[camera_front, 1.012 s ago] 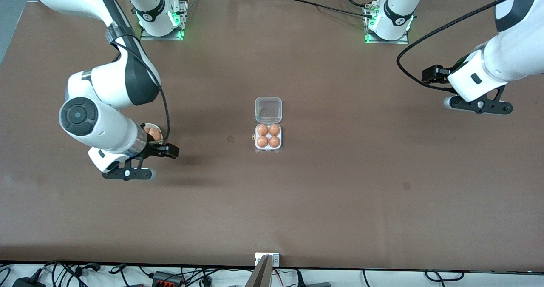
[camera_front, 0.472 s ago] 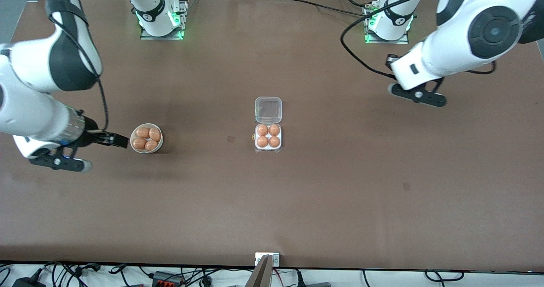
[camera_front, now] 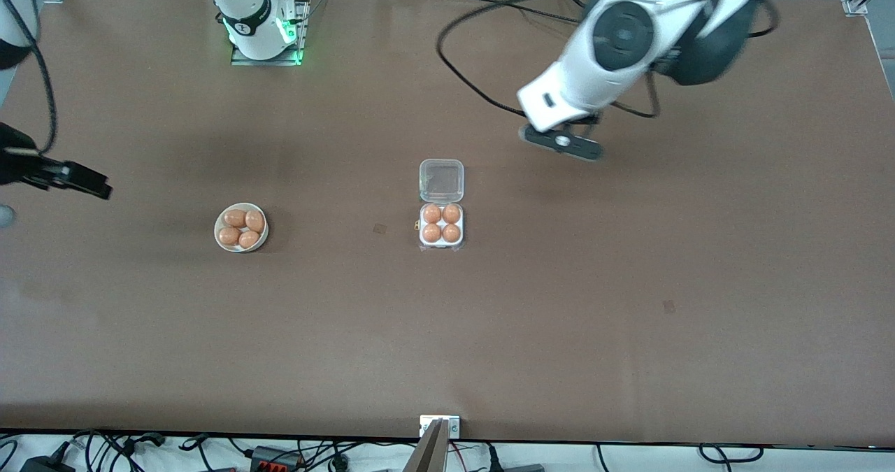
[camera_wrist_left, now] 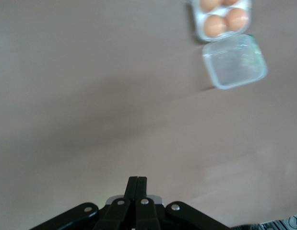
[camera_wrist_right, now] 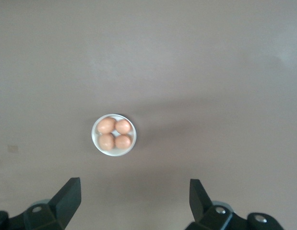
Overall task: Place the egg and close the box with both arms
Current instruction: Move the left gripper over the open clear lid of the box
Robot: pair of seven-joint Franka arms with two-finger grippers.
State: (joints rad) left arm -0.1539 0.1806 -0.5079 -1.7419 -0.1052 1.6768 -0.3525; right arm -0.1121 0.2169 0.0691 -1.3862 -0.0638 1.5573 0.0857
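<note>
left gripper [camera_wrist_left: 137,181] fingers pressed together, empty, over bare table toward left arm's end | right gripper [camera_wrist_right: 134,196] spread wide, empty, high over right arm's end | box [camera_front: 441,208] mid-table, lid open flat, four eggs [camera_front: 441,223] inside | bowl [camera_front: 241,228] holds four eggs

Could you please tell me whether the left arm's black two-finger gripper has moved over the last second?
Yes. The left gripper has swung from the table's left-arm end toward the small clear-plastic egg box.
</note>
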